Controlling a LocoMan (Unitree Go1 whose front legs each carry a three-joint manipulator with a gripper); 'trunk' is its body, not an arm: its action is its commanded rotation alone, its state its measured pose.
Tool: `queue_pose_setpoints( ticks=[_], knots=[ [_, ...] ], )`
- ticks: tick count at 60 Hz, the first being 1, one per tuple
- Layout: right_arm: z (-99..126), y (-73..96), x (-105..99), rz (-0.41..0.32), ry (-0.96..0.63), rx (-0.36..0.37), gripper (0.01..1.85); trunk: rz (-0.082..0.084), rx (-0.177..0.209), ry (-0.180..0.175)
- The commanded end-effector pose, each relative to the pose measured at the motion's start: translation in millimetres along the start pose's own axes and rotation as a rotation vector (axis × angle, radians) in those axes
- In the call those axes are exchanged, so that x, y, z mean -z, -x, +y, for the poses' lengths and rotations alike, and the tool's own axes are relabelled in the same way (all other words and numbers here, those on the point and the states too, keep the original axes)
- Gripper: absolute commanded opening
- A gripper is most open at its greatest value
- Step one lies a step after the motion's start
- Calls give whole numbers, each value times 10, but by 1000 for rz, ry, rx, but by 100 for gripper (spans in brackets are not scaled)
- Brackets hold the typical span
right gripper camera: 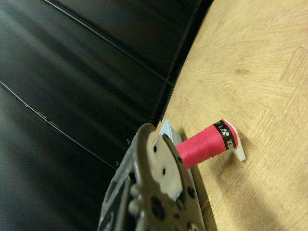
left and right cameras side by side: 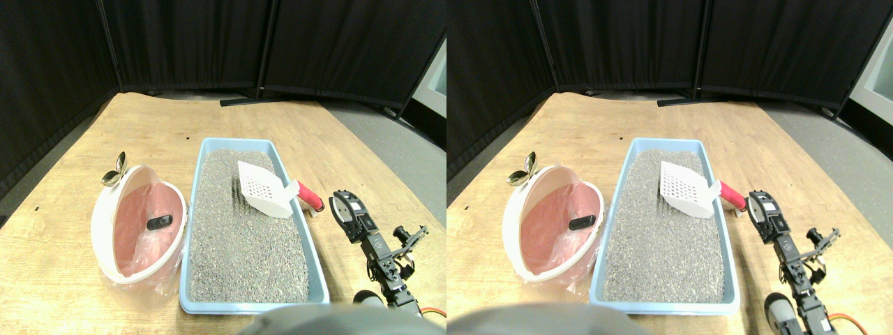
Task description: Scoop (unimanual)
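While scoop [left and right cameras side by side: 264,188] rests tilted on litter in tray [left and right cameras side by side: 307,241], red handle [left and right cameras side by side: 310,196] overhanging rim, near gripper [left and right cameras side by side: 343,202]; jaw state indeterminable.

Wooden table [left and right cameras side by side: 139,125] carries blue litter tray [left and right cameras side by side: 314,279] and white bin [left and right cameras side by side: 101,230].
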Motion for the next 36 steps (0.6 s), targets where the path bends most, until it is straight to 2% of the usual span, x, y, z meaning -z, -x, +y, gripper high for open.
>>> queue_pose_setpoints(
  ticks=[1, 11, 18, 22, 36],
  knots=[
    [12, 19, -78, -51, 2, 0, 6, -21, -5, 14],
    [16, 31, -78, -47, 5, 14, 6, -20, -5, 18],
    [-1, 35, -58, -49, 3, -14, 6, -19, 2, 19],
    [10, 48, -67, -42, -3, 3, 6, -19, 1, 18],
    [14, 67, -74, -51, 7, -8, 6, -22, 8, 16]
  ],
)
